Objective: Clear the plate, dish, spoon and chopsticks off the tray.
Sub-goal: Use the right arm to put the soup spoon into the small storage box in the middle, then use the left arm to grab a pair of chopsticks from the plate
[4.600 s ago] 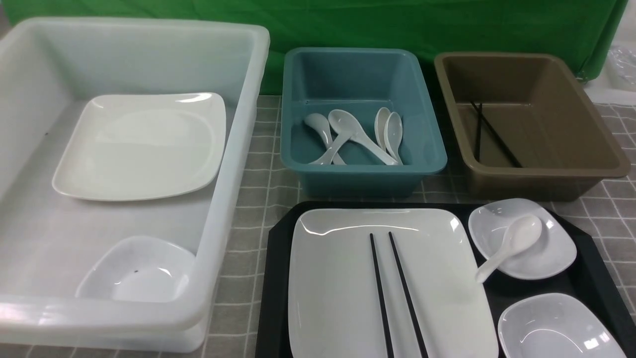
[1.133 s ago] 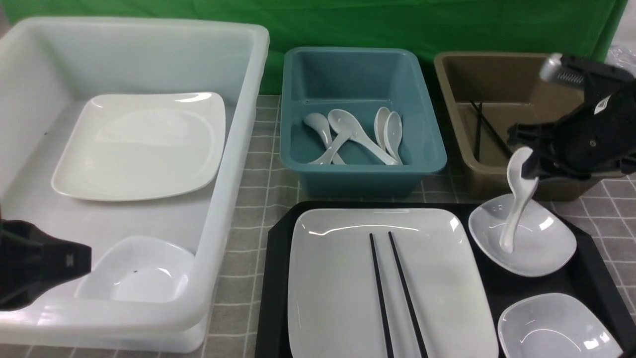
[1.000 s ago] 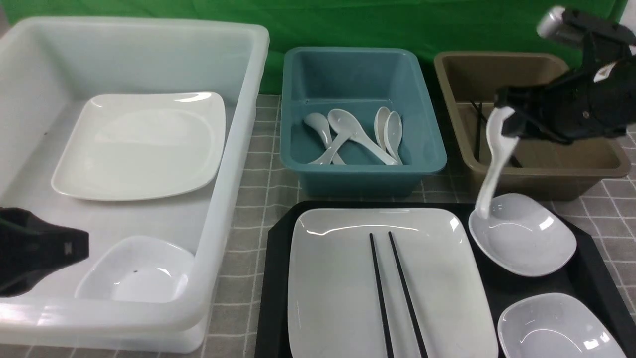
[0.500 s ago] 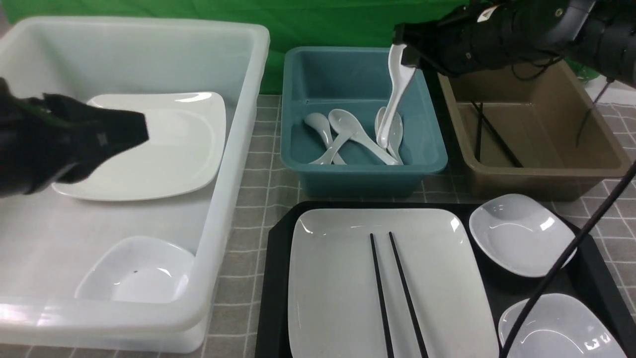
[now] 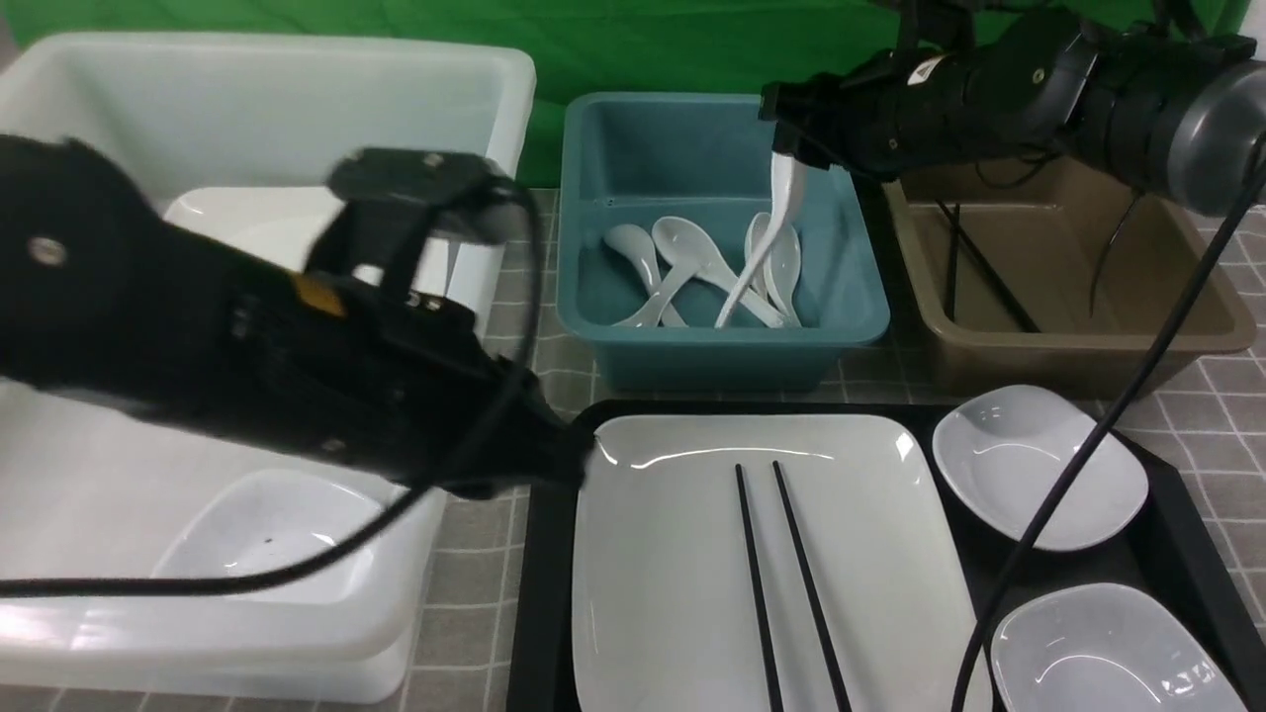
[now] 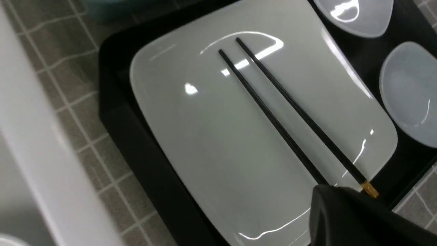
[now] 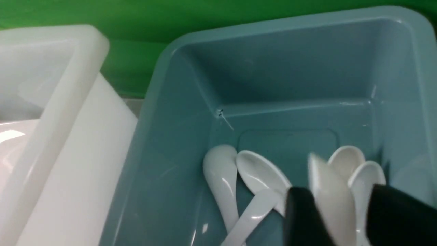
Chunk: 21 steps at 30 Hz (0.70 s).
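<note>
The plate [image 5: 682, 554] lies inside the tray's [image 5: 547, 593] left edge, dishes [image 5: 1039, 470] by its right. Reaching past the tray's far-left corner, left fingers [image 6: 338, 215] pressed together, probably approaching chopsticks [image 5: 760, 593]. Spreading right fingers [image 7: 396, 215] over the tub [image 5: 727, 341] nearer the tabletop's [image 5: 465, 593] far edge, evidently releasing the spoon [image 5: 781, 213], now dropping lower than before.
</note>
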Available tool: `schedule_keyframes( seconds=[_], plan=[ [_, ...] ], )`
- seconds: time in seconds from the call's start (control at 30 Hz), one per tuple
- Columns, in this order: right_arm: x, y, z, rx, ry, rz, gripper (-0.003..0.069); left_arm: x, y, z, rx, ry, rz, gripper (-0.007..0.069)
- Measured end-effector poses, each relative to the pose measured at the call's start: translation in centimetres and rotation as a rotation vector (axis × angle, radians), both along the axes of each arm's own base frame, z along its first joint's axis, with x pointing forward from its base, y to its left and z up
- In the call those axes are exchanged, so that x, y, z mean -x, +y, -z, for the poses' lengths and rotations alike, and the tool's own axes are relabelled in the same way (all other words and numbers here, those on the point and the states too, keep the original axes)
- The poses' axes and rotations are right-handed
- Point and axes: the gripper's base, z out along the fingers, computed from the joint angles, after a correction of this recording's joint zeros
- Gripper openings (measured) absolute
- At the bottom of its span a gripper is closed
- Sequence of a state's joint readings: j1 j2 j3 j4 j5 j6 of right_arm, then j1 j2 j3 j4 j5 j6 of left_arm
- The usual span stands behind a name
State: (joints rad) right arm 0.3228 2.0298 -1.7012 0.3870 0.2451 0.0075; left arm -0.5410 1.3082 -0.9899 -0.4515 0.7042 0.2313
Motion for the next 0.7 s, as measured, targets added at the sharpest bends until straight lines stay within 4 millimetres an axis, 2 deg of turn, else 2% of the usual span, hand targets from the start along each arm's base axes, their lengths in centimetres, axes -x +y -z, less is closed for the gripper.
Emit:
schedule_keyframes(
  seconds=[0.03, 0.1, 0.23, 0.27, 0.3, 0.33, 0.47, 0.5, 0.57, 0.67, 0.7],
  plan=[
    [0.4, -0.1, -0.4, 0.023, 0.016, -0.021, 0.0424, 0.1, -0.6, 0.0, -0.011, 0.007, 0.020, -0.0001],
    [1.3, -0.5, -1.6, 0.067, 0.033, -0.057, 0.0453, 0.4, -1.4, 0.0, -0.015, 0.030, 0.040, -0.0001],
    [3.7, -2.0, -5.1, 0.133, 0.064, -0.103, 0.0420, 0.5, -2.0, 0.2, -0.021, 0.082, 0.030, -0.0001],
    [5.4, -3.0, -7.2, 0.187, 0.074, -0.136, 0.0374, 0.3, -2.2, 0.3, -0.046, 0.101, 0.042, -0.0001],
    [5.7, -3.2, -7.4, 0.201, 0.074, -0.139, 0.0357, 0.3, -2.3, 0.4, -0.053, 0.107, 0.046, -0.0001],
    [8.0, -4.2, -9.8, 0.273, 0.086, -0.177, 0.0276, 0.1, -2.8, 0.5, -0.096, 0.108, 0.047, -0.0001],
    [13.2, -6.3, -14.1, 0.392, 0.116, -0.211, 0.0074, -0.3, -5.5, 1.2, -0.206, 0.116, 0.017, -0.0001],
    [13.5, -6.4, -14.2, 0.398, 0.128, -0.214, 0.0068, -0.3, -5.5, 1.1, -0.205, 0.112, 0.010, -0.0001],
    [17.0, -7.6, -16.2, 0.424, 0.148, -0.223, 0.0027, -0.9, -8.0, 1.8, -0.229, 0.158, -0.013, -0.0001],
    [19.7, -8.3, -16.6, 0.434, 0.175, -0.233, 0.0025, -1.8, -9.7, 2.4, -0.212, 0.201, -0.047, 0.0002],
    [21.4, -8.9, -16.5, 0.438, 0.188, -0.237, 0.0028, -2.6, -10.7, 2.8, -0.208, 0.224, -0.064, 0.0015]
  ],
)
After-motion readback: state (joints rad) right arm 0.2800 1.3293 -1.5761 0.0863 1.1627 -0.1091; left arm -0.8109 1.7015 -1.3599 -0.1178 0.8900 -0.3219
